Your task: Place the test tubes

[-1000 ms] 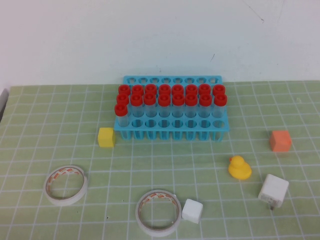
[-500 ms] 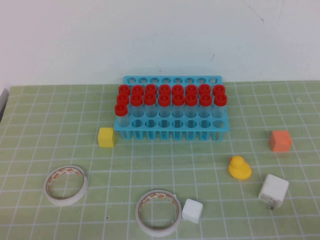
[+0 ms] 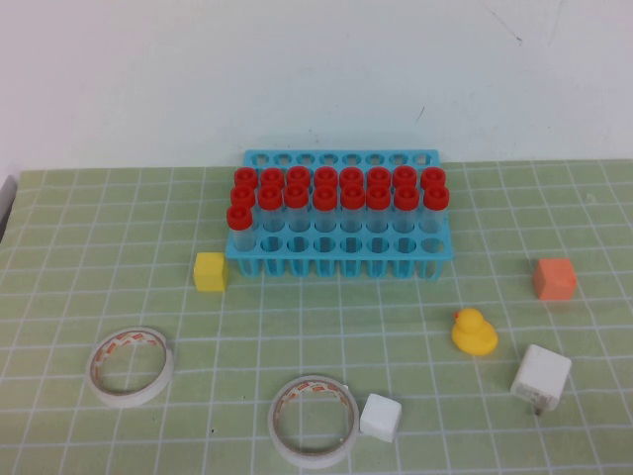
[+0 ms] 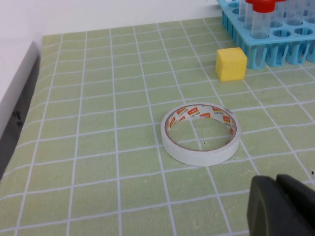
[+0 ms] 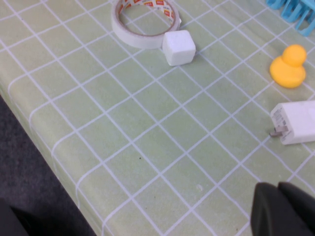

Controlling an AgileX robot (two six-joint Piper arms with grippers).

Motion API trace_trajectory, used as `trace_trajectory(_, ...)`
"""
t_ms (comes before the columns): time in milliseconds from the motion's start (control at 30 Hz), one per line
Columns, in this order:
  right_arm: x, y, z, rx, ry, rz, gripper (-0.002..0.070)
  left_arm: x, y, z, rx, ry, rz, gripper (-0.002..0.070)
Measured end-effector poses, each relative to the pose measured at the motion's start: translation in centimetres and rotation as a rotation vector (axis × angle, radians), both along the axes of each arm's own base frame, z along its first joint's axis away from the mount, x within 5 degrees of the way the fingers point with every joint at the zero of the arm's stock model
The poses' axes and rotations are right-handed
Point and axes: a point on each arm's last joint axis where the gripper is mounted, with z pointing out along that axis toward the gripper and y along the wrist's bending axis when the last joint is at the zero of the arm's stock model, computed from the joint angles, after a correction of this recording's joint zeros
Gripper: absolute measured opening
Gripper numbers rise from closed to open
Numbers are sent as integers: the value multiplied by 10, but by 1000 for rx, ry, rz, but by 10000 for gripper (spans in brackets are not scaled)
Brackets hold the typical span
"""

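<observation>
Rack (image 3: 341, 262): 17 test tubes (image 3: 324, 199), seven front holes free. Left gripper (image 4: 279, 201) near tape roll (image 4: 197, 153), right gripper (image 5: 281, 209) at counter (image 5: 64, 132) edge; jaws shut, empty.

Left gripper (image 4: 276, 186) and right gripper (image 5: 278, 191) show matte black, rounded jaws.

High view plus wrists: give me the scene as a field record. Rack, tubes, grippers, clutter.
rack: blue, upright, far centre of the mat
tubes: red caps, two full rows plus one at the left end of the next row; none seen outside the rack
left gripper: shut, empty, low near the left tape roll
right gripper: shut, empty, near the front edge by the charger
clutter: yellow cube, orange cube, duck, white cube, second tape roll
</observation>
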Motion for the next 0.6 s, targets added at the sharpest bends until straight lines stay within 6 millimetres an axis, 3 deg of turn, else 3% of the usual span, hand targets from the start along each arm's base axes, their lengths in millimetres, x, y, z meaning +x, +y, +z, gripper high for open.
trace_trajectory(600, 0, 0, 0, 0, 0, 0, -1, 0, 0, 0, 109, -12, -30, -1)
